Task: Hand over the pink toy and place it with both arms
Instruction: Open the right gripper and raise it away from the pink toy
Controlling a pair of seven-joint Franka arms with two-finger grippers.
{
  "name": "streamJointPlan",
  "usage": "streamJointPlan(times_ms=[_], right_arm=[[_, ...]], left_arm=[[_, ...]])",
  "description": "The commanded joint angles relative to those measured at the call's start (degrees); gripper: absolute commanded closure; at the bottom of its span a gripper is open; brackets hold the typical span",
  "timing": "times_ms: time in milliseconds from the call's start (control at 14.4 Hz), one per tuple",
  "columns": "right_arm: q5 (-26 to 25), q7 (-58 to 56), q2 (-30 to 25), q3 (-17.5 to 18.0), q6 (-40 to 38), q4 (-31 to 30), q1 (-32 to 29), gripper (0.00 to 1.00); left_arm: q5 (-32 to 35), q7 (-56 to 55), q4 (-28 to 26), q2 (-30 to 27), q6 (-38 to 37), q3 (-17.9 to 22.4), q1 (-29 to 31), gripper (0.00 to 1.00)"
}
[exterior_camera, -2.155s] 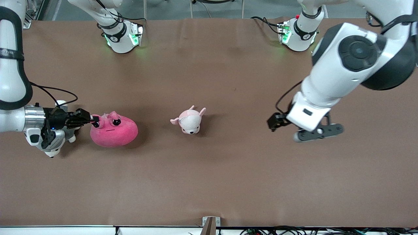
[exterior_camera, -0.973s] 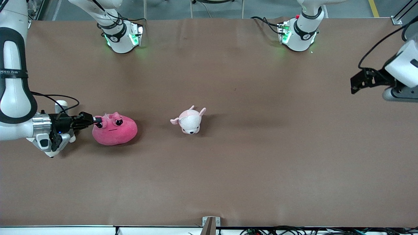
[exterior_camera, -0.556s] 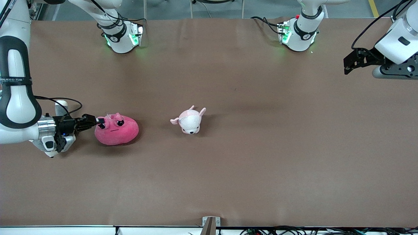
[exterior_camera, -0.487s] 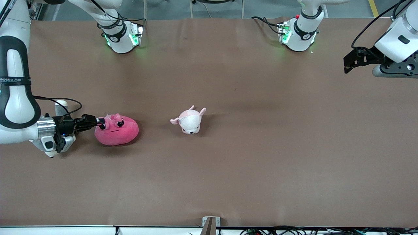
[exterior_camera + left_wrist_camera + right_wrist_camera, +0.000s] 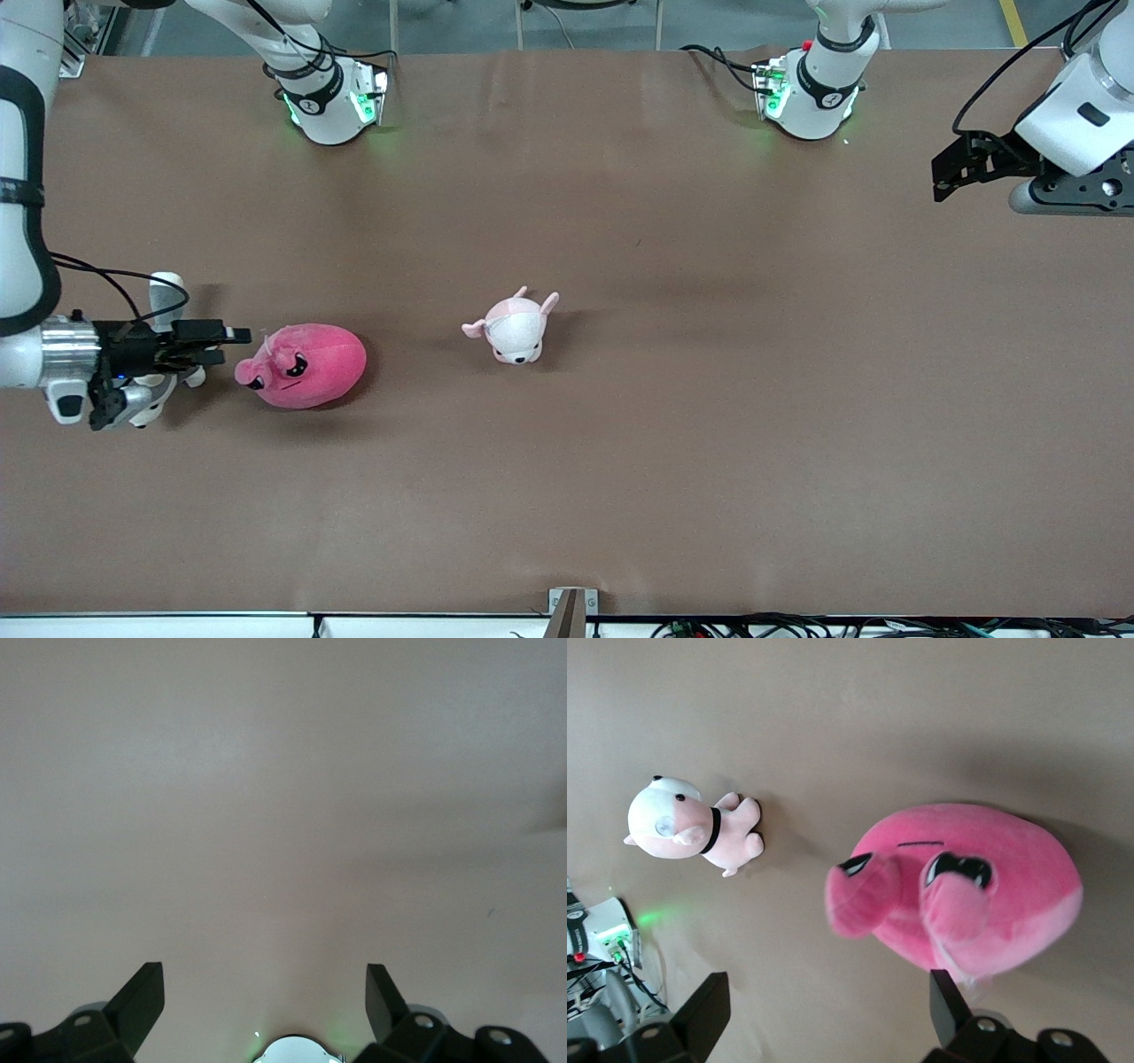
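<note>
Two claws stand released. The right claw sits just beside the pink toy, apart from it, fingers spread. The left claw hangs over bare brown surface at the left arm's end. The toy rests on the surface; a small pale pink-and-white plush lies near mid-surface. A grey-and-white plush dog sits under the right wrist.
</note>
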Motion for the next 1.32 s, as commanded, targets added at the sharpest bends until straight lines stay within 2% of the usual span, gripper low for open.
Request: streamJointPlan(times_ms=[0, 139, 417, 626, 904, 1112, 1251], right_arm=[[-4.2, 3.1, -0.6, 0.5, -3.8, 4.3, -0.3, 0.0], [-9.3, 4.3, -1.4, 0.6, -4.2, 6.2, -0.1, 0.0], [-18.7, 16.1, -7.3, 0.7, -4.1, 6.9, 1.5, 0.0], [-24.6, 17.3, -10.7, 0.7, -3.7, 8.0, 1.7, 0.0], [-26.1, 28.3, -13.9, 0.7, -4.3, 9.8, 2.2, 0.0], [-31.0, 29.1, -14.2, 0.8, -4.0, 9.9, 4.3, 0.0], [-30.9, 29.1, -14.7, 0.6, -2.8, 10.0, 4.1, 0.0]], left_arm=[[-1.1, -0.3, -0.8, -0.9, 0.7, 0.3, 0.6, 0.0], [-1.2, -0.3, -0.8, -0.8, 0.8, 0.2, 0.6, 0.0], [-1.2, -0.3, -0.5, -0.4, 1.1, 0.2, 0.5, 0.0], [-1.2, -0.3, -0.4, -0.4, 1.9, 0.2, 0.6, 0.0], [-1.0, 0.1, -0.5, -0.3, 2.5, 0.3, 0.7, 0.0], [-1.2, -0.1, -0.5, -0.2, 3.0, 0.3, 1.1, 0.0], [-1.2, -0.3, -0.4, -0.2, 3.1, 0.3, 1.0, 0.0]])
